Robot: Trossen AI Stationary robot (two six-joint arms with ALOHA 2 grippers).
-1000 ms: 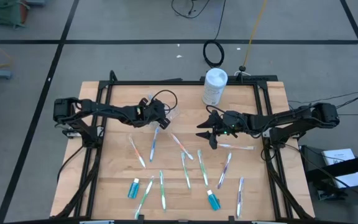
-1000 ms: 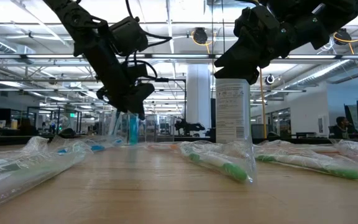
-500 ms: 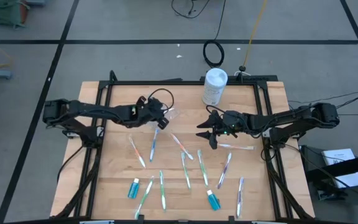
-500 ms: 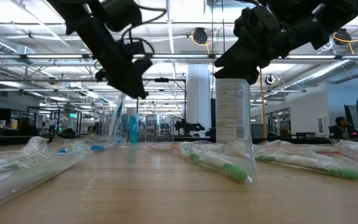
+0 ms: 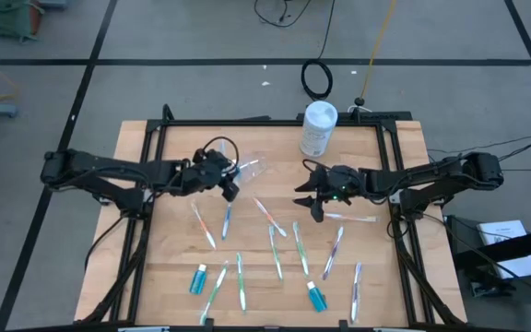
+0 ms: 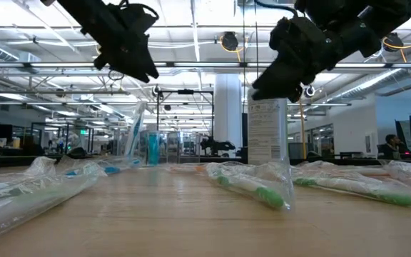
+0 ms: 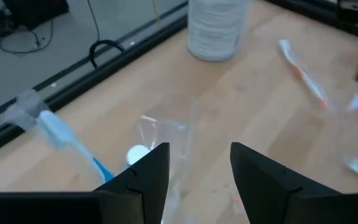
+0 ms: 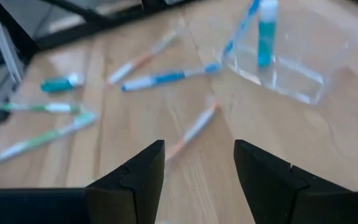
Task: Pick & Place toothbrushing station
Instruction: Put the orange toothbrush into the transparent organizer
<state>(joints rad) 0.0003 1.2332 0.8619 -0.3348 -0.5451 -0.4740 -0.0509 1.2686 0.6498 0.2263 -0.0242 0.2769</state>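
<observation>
The clear plastic cup point(image 5: 248, 169) stands on the wooden table point(image 5: 155, 277), far of centre. A blue tube point(image 8: 266, 31) and a wrapped toothbrush point(image 8: 244, 25) stand in it, leaning on its rim. My left gripper point(image 5: 231, 185) is open and empty, raised just left of the cup point(image 7: 166, 134). My right gripper point(image 5: 304, 198) is open and empty, hovering right of the cup above the table's middle. Several wrapped toothbrushes point(image 5: 275, 251) and two blue tubes point(image 5: 197, 278) point(image 5: 317, 297) lie flat on the near half of the table.
A tall white cylindrical canister point(image 5: 318, 127) stands at the table's far edge, straight beyond my right gripper. A black frame point(image 5: 275, 121) runs around the table. A toothbrush point(image 5: 350, 218) lies just near of my right gripper.
My left gripper has risen from the cup and drawn back toward the table's left edge; the cup with its tube and toothbrush has stayed in place. My right gripper has turned slightly while hovering in place.
</observation>
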